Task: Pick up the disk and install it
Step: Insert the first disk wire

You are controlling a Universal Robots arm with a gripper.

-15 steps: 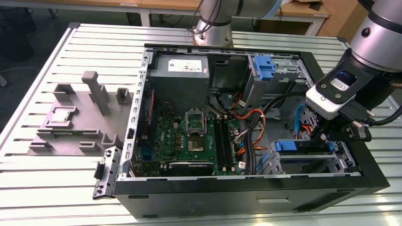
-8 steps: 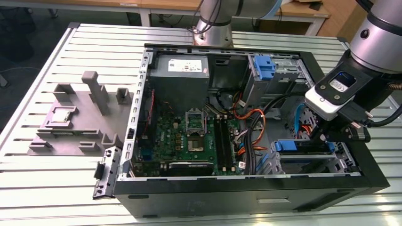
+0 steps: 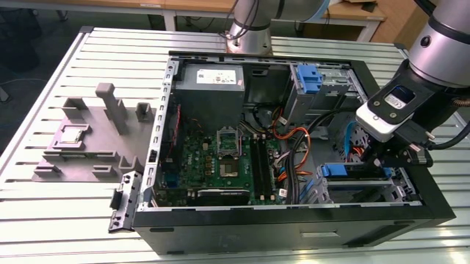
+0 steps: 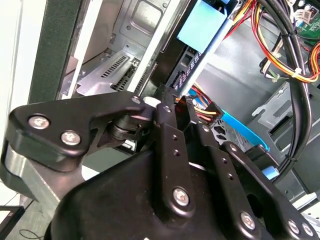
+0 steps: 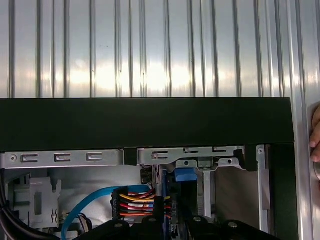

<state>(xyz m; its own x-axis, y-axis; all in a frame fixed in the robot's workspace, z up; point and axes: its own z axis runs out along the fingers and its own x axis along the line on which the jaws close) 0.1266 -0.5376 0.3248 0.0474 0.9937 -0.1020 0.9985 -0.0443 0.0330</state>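
Note:
The disk (image 3: 351, 171), dark with a blue plastic bracket, sits low in the drive bay at the front right corner of the open computer case (image 3: 294, 228). In the second wrist view the disk (image 4: 182, 70) stands edge-on, with a pale blue face above it. My gripper (image 3: 393, 159) reaches down into that bay from the exterior view's right. Its black fingers (image 4: 165, 120) converge on the disk's near end, and the gripper (image 4: 175, 100) is shut on it. In the first wrist view the blue bracket (image 5: 184, 175) shows between the bay's metal rails.
A bundle of coloured power wires (image 4: 207, 110) and a blue data cable (image 5: 87, 210) run close beside the fingers. A grey power-supply box (image 3: 211, 82), the motherboard (image 3: 220, 159) and a silver cage with a blue latch (image 3: 312, 82) sit inside the case. A grey fixture (image 3: 96, 132) stands at the exterior view's left. A hand (image 5: 315, 132) rests by the case.

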